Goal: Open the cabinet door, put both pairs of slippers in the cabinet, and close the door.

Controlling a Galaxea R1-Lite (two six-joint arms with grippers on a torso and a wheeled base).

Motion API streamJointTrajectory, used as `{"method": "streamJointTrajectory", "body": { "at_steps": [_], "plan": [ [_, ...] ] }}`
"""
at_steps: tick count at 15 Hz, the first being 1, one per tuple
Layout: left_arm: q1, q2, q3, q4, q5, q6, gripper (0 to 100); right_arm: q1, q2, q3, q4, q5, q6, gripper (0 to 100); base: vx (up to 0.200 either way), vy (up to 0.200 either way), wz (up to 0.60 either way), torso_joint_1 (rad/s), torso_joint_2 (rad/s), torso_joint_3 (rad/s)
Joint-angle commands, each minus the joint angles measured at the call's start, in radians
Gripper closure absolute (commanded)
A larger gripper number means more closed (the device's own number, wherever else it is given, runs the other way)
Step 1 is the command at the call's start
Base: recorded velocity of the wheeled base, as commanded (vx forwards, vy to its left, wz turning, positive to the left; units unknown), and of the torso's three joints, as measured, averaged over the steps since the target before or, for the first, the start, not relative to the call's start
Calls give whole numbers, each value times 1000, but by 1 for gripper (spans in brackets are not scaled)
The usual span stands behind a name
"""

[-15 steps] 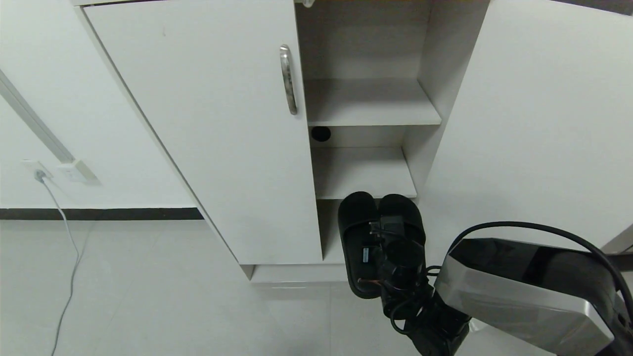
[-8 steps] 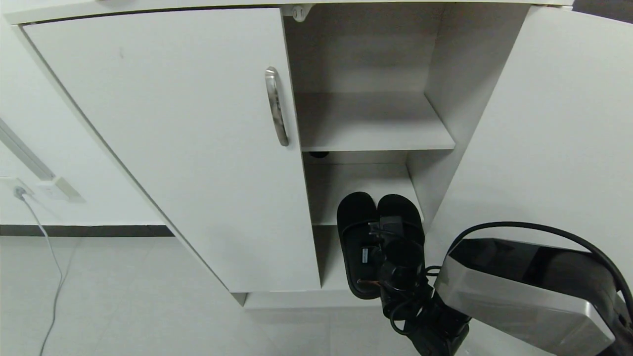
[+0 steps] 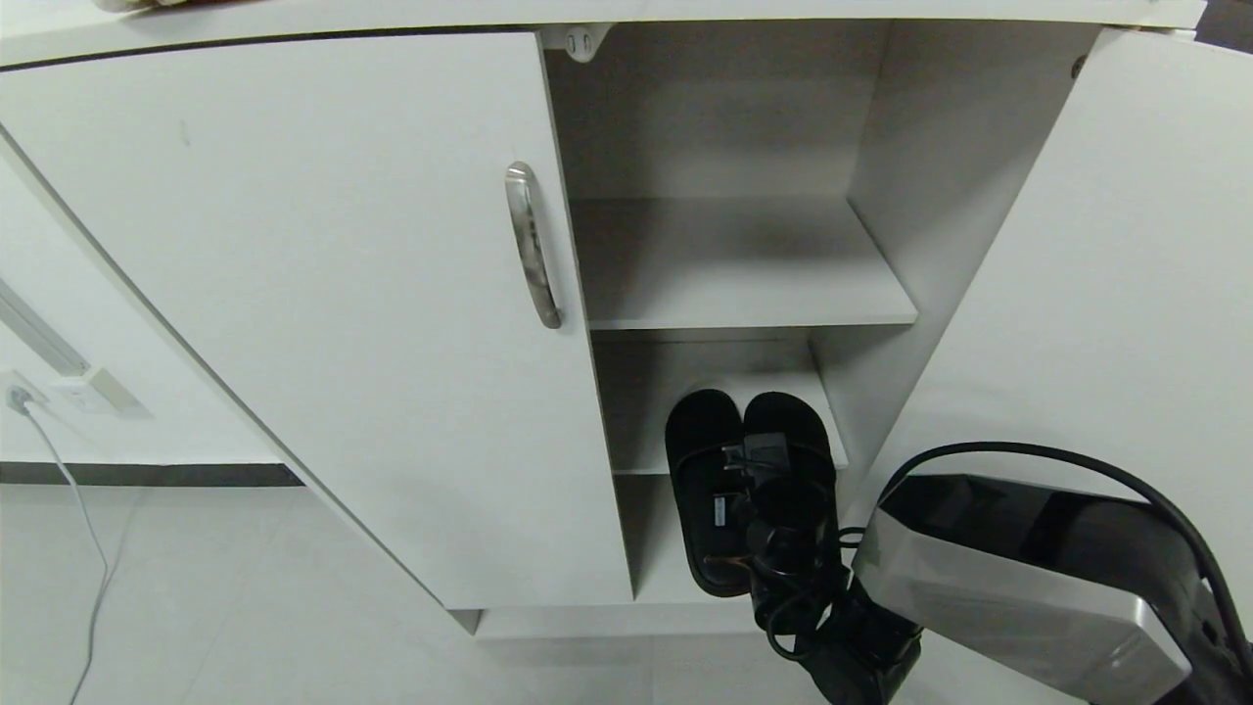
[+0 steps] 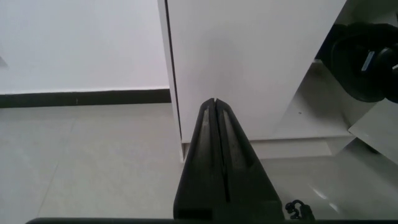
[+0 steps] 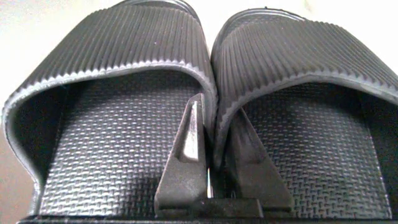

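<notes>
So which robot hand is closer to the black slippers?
Right. The right gripper is clamped on the black slippers by their inner edges. The left gripper, shut, hangs over the floor by the closed door, apart from them.

Head cam: you're looking fwd and down at the cabinet [image 3: 734,264], close up, open side centre. L wrist cam: low, looking along the left gripper [image 4: 214,106] over the floor [image 4: 87,162] toward the closed door [image 4: 249,56] foot. R wrist cam: right up against the slippers [image 5: 137,74], past the right gripper [image 5: 217,115]. Shared: slippers in all three; door foot in head + L wrist.
</notes>
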Motion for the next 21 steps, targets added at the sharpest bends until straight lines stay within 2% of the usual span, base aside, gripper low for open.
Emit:
{"method": "streamJointTrajectory", "body": {
  "at_steps": [1,7,11,13,20,21],
  "plan": [
    [0,1,0,0,1,0,100,-18,21,-25,12,25,0,100,0,0,0,0,0,0],
    [0,1,0,0,2,-2,100,-66,38,-246,253,54,9,100,0,0,0,0,0,0],
    [0,1,0,0,2,-3,100,-92,60,-373,373,63,46,100,0,0,0,0,0,0],
    [0,1,0,0,2,-2,100,-107,61,-411,437,109,52,100,0,0,0,0,0,0],
    [0,1,0,0,4,-3,100,-136,87,-611,600,114,55,100,0,0,0,0,0,0],
    [0,1,0,0,4,-3,100,-144,119,-697,628,114,55,100,0,0,0,0,0,0]
  ]
}}
